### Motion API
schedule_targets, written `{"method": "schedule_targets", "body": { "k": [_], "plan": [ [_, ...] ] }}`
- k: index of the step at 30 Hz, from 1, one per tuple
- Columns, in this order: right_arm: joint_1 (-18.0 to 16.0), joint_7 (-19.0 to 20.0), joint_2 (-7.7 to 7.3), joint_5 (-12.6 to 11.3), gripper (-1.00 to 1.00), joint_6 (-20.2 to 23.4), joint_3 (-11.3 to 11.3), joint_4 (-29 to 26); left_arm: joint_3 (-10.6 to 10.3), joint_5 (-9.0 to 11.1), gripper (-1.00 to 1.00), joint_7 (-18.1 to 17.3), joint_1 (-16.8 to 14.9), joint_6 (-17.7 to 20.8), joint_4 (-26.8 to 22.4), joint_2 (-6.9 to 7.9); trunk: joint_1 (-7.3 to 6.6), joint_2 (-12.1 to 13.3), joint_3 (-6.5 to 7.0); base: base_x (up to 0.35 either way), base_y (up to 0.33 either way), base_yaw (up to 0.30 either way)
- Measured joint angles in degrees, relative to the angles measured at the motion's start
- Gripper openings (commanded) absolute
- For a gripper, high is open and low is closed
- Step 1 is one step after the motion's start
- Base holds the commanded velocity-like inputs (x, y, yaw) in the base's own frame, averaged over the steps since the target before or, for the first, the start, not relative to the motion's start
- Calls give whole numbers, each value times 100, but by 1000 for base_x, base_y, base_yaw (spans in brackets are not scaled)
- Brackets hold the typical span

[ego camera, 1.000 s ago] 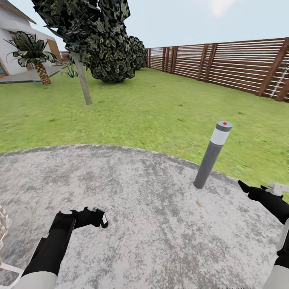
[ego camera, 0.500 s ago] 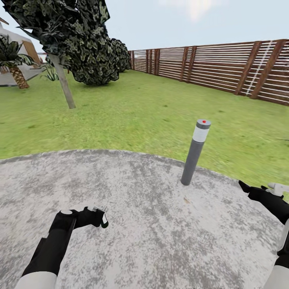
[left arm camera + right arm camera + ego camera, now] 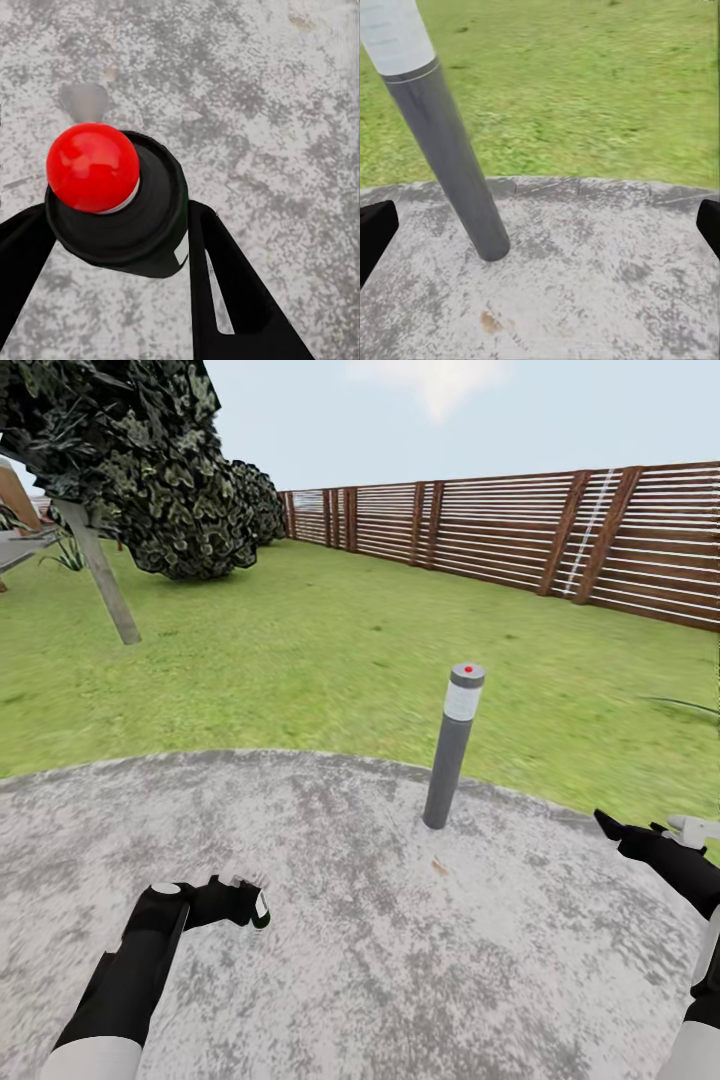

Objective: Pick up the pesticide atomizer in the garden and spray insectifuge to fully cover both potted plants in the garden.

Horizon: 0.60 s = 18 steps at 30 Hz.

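View swung rightward, atomizer (image 3: 120, 214) upright between left fingers (image 3: 225, 292), red cap (image 3: 92, 166) up.

Garden bkgd: paved patio w/ lawn, fence, trees under clear sky.
Grey mottled patio (image 3: 400, 960) curved along the lawn (image 3: 320, 650); a grey bollard light (image 3: 452, 745) w/ white band & red dot stood upright near its edge. Brown slatted fence (image 3: 560, 545) ran across the far side. Dark leafy trees (image 3: 150, 470) stood far left, one on a leaning pale trunk. Sky pale blue, daylight even.
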Motion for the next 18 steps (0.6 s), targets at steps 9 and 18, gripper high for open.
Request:
{"method": "schedule_targets", "body": {
  "k": [9,18],
  "plan": [
    [1,0,0,0,100,1,0,-1,-1,1,-100,1,-1,0,-1,0,0,0,6,346,0,-81],
    [0,0,0,0,100,0,0,2,0,0,-100,-1,0,3,-1,0,1,0,30,296,67,-155]
  ]
}}
